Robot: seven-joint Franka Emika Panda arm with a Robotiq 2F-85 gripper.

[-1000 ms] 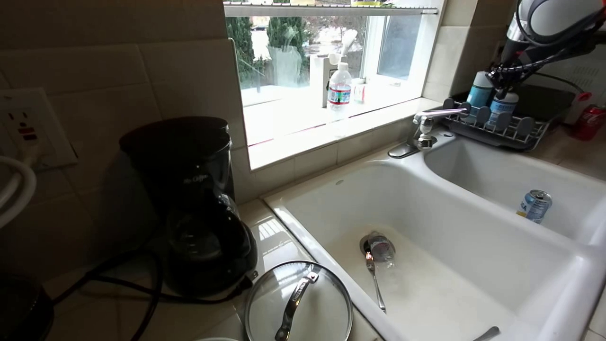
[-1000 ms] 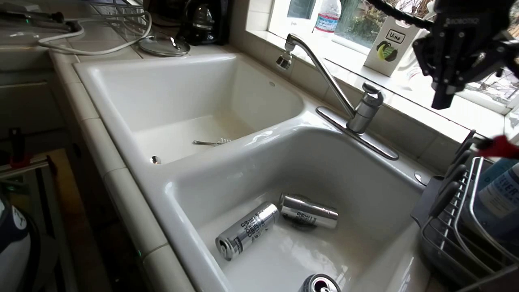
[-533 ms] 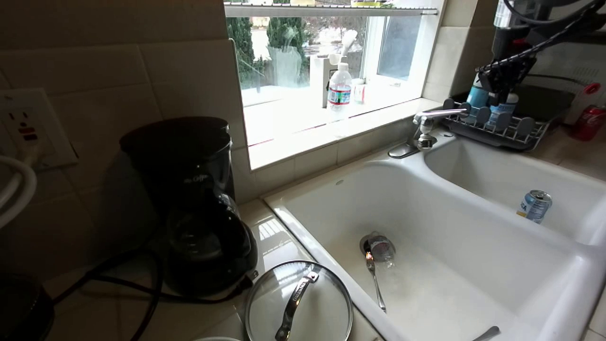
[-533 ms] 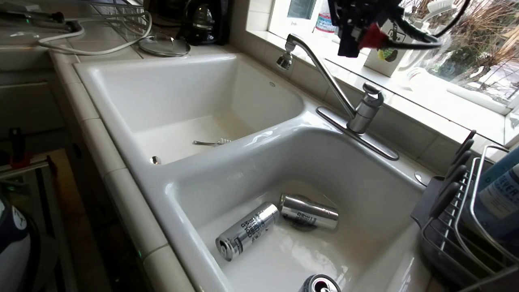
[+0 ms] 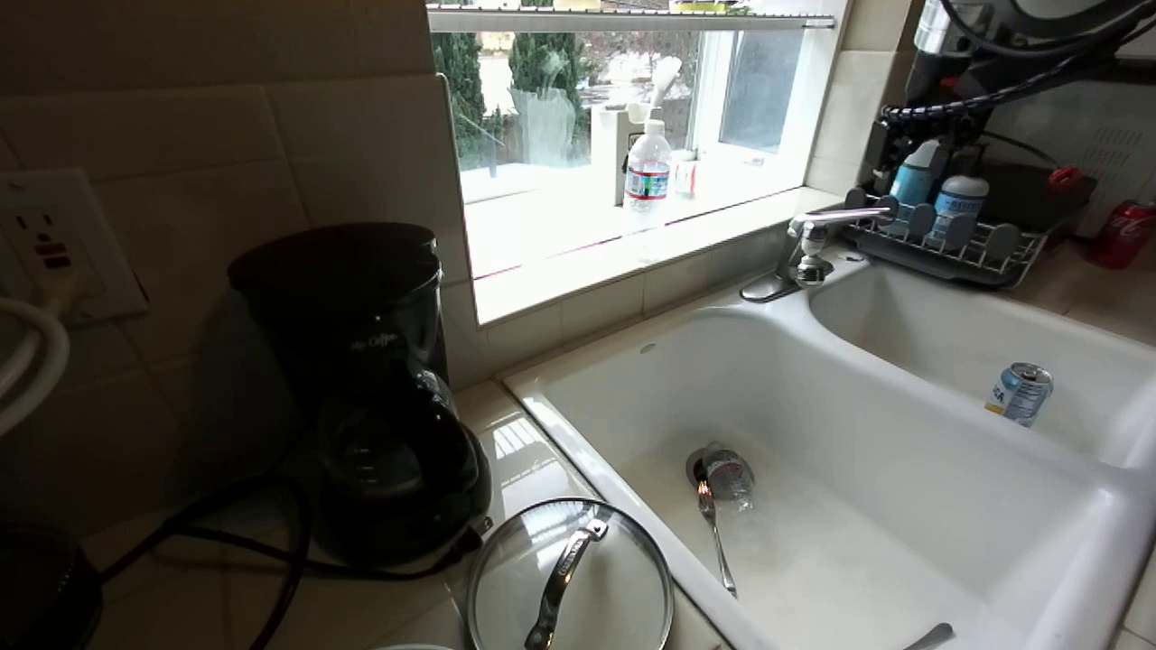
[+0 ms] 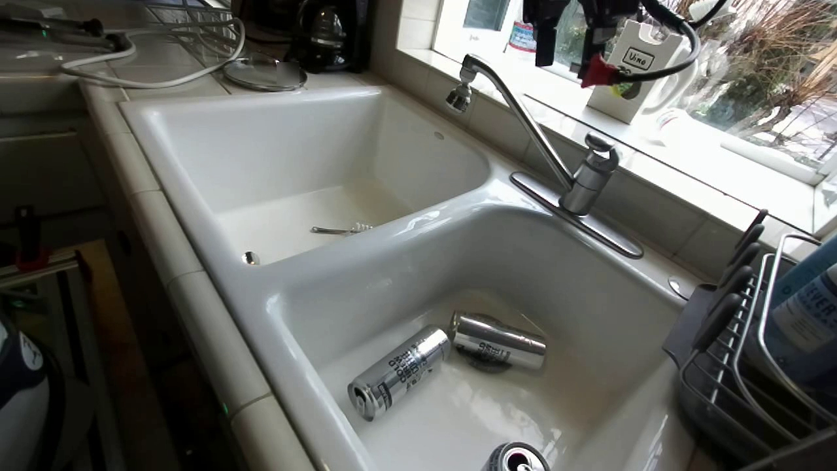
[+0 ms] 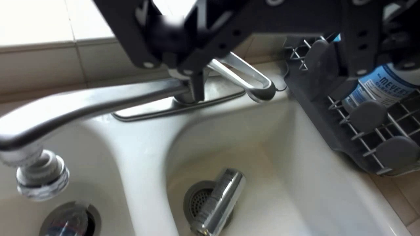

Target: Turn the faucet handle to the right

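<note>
Hanging above the faucet handle (image 7: 237, 80), gripper (image 6: 567, 63) is seen with fingers spread wide; handle is framed between the two fingertips in wrist view, lower down, apart from them.

Gripper (image 7: 257, 95) at top, jaws spread; handle (image 7: 233, 76) shows between them, touch unclear. Spout (image 7: 88, 98) extends left. Below, silver can (image 7: 221, 200) lies partly over strainer (image 7: 198, 200) in basin (image 7: 272, 190). Rack (image 7: 320, 118) at right, holding bottle (image 7: 382, 87).

There is one faucet (image 6: 584, 188) with one handle (image 7: 259, 92), one dish rack (image 5: 939, 259) with two bottles (image 5: 959, 200) in it, two sink basins (image 6: 569, 261), three cans (image 6: 399, 373) in the right one, one coffee maker (image 5: 375, 307) and one lid (image 5: 619, 591).
</note>
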